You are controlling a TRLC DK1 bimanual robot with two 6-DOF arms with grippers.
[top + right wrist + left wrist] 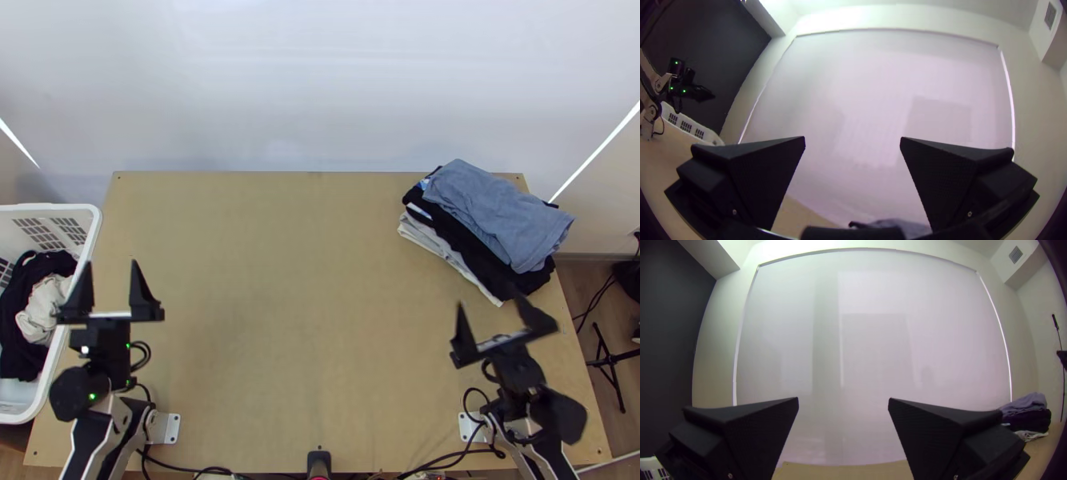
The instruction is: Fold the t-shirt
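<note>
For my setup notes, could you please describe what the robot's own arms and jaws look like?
The left arm and right arm have silvery links, black joints and black cables. Their jaws are wide, flat and black, tapering to points. Small green lights glow on the left arm.

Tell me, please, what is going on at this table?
Neither arm is handling any clothing at this moment. The left end effector is open beside the white basket, which holds dark and off-white garments. The right end effector is open near a stack of folded clothes at the table's far right corner, with a blue-grey piece on top. I cannot tell which piece is the t-shirt to fold.
</note>
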